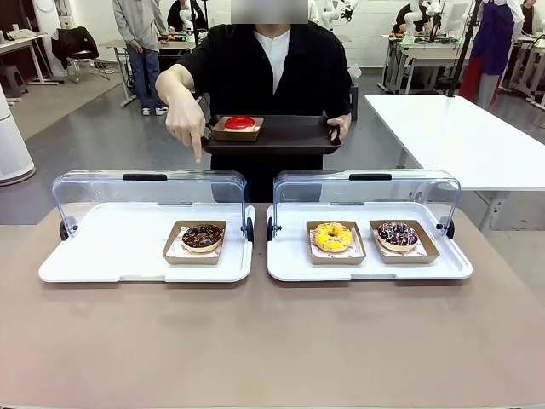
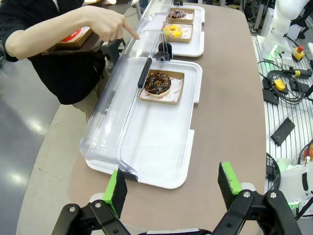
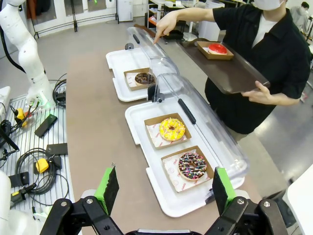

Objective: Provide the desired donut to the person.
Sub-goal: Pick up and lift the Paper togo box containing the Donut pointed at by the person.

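The person (image 1: 272, 68) in a black top stands at the far side and holds a dark tray (image 1: 289, 135) bearing a red donut (image 1: 240, 123) in a cardboard tray. Their other hand (image 1: 187, 123) points down over the left display case, above the chocolate donut (image 1: 203, 236) (image 2: 158, 82). In the right case lie a yellow donut (image 1: 333, 236) (image 3: 172, 129) and a sprinkled chocolate donut (image 1: 398, 233) (image 3: 191, 165). My left gripper (image 2: 172, 185) hangs open short of the near end of the left case. My right gripper (image 3: 164, 188) hangs open near the right case.
Both white display trays (image 1: 111, 247) (image 1: 366, 268) sit on the brown table (image 1: 272, 341) with their clear lids (image 1: 149, 192) (image 1: 366, 192) raised at the far side. Cables and devices (image 2: 283, 83) lie beside the table. A white table (image 1: 460, 136) stands at the back right.
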Available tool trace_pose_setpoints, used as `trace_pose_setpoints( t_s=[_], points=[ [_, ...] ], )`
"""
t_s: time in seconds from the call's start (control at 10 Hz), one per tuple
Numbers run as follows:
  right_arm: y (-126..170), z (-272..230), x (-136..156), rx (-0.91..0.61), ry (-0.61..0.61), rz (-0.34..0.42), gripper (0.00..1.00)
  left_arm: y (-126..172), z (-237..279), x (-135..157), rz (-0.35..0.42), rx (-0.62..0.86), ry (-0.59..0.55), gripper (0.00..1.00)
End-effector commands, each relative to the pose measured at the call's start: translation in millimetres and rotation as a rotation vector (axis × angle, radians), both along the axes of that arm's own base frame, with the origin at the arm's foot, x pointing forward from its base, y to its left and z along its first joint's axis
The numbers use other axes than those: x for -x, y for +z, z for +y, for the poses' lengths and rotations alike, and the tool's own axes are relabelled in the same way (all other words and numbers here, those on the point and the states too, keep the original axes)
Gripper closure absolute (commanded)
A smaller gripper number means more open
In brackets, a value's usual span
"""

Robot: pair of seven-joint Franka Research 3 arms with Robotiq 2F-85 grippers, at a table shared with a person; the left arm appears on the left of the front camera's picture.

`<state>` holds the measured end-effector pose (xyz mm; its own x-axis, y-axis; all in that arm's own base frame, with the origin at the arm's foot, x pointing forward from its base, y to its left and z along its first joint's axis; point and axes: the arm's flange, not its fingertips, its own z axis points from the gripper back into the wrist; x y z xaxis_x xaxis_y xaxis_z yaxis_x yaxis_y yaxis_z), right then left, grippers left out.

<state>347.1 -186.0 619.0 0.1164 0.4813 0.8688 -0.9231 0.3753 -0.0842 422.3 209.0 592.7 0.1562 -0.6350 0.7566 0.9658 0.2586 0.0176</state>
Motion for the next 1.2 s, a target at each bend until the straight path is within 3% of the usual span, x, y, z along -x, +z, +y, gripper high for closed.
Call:
trace_pose_setpoints(
  t_s=[0.0,0.9,1.1],
  points=[
    [-1,1,0,-0.012,0.006,-0.009,0.00,0,1,1,-0.003,-0.006,0.001,0.03],
    [-1,1,0,-0.012,0.006,-0.009,0.00,0,0,0,0.000,0.000,0.000,0.03],
    [-1,1,0,-0.012,0.006,-0.009,0.00,29,-17,-11,-0.018,-0.086,-0.052,0.03]
  ],
)
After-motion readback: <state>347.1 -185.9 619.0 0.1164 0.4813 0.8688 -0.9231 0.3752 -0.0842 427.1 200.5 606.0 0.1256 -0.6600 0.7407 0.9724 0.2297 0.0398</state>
